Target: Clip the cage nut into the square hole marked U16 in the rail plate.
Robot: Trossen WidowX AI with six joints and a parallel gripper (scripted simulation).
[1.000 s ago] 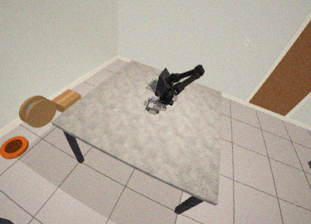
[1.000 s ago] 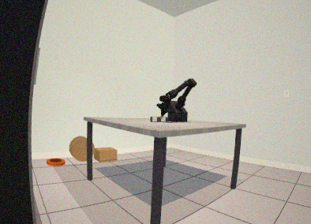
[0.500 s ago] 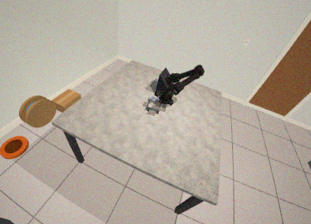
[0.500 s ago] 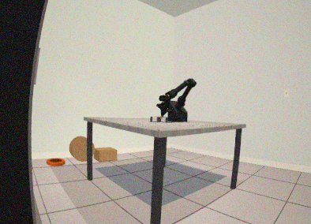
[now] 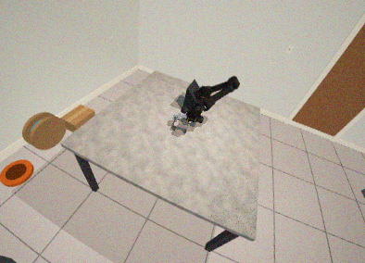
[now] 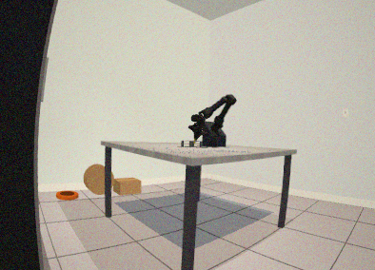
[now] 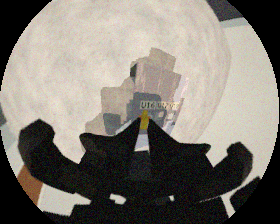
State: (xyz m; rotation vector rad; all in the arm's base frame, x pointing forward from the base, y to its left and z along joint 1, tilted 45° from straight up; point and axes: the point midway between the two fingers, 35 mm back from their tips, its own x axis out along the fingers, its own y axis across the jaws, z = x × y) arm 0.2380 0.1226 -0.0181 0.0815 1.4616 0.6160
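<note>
My arm (image 5: 219,93) (image 6: 220,107) is black from end to end, built of slim links with thick, rounded joints. Its base (image 6: 214,135), back from the table's near corner in the exterior view, is a dark, blocky housing. My gripper (image 5: 194,119) (image 6: 196,139) (image 7: 144,120) is black too, its fingers tapering to points, with a curved, blunt-ended prong out at either side.
</note>
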